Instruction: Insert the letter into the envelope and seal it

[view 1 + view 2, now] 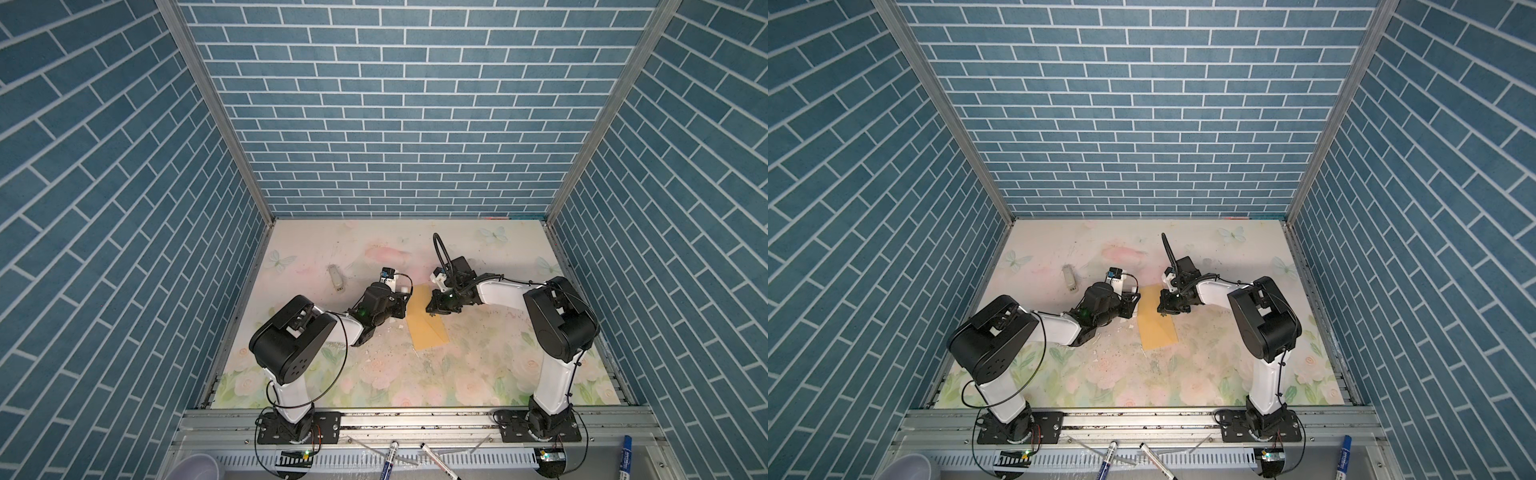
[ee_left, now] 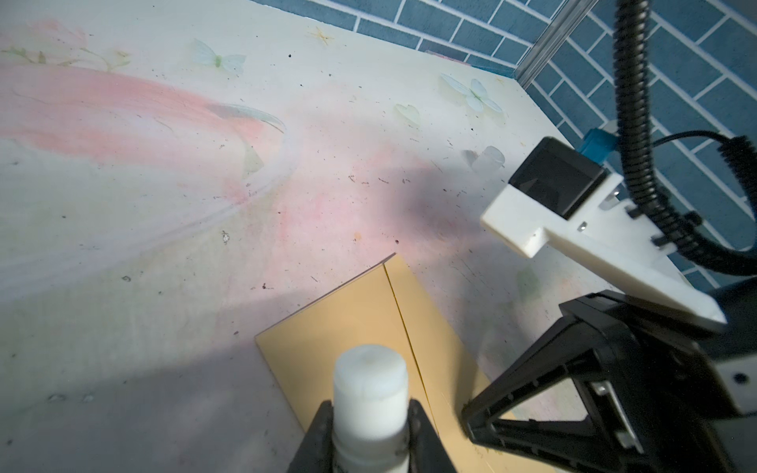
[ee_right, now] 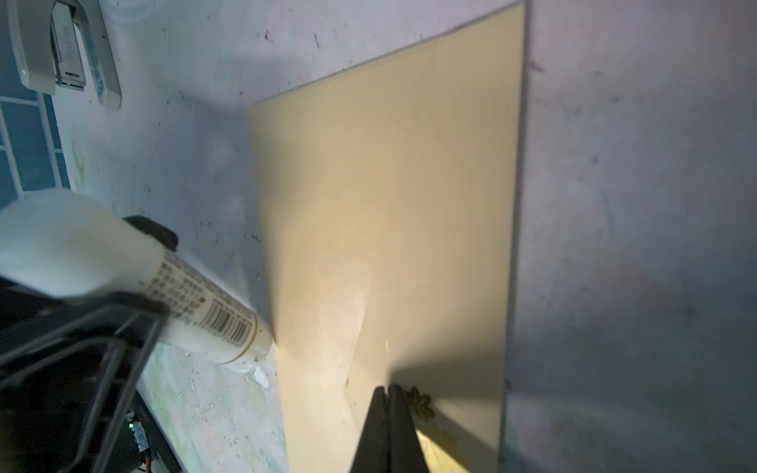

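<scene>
Right now the left claw (image 2: pixel 370 411) clamps a white glue stick (image 3: pixel 205 315) beside the envelope (image 1: pixel 428 332), the right claw (image 3: pixel 387 393) pinched together over it.

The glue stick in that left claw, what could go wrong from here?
The end of the glue stick sits at the edge of the envelope, so glue could smear the table. Only the shut right gripper pins the envelope, near the gold sticker; a sideways push from the left gripper might skew it. The grippers are close and could bump.
</scene>
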`<state>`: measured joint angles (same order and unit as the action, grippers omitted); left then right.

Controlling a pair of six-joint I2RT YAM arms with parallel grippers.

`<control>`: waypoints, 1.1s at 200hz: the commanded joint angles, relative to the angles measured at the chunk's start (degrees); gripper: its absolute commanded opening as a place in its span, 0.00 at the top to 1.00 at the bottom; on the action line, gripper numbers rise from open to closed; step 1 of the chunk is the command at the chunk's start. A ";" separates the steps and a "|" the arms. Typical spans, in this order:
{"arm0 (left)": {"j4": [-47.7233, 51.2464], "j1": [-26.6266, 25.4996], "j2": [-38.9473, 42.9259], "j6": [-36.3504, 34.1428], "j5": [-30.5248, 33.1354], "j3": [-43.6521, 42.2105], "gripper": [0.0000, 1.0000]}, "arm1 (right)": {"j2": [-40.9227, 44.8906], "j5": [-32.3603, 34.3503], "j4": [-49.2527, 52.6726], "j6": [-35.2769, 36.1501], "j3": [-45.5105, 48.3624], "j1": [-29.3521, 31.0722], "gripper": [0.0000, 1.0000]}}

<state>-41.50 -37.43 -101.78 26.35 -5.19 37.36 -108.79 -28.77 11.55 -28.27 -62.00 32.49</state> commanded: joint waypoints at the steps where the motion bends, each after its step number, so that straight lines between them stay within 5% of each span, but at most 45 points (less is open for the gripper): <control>1: -1.50 -0.19 -0.90 0.27 0.36 0.79 1.00 | -2.11 0.45 2.33 -0.21 -1.64 1.18 1.00; 220: -1.66 -0.19 -2.22 1.60 0.38 1.30 1.00 | -1.01 4.69 9.24 3.39 1.14 3.29 1.00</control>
<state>-42.96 -37.41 -102.87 27.66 -5.17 37.52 -109.73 -27.83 14.15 -26.92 -63.90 35.31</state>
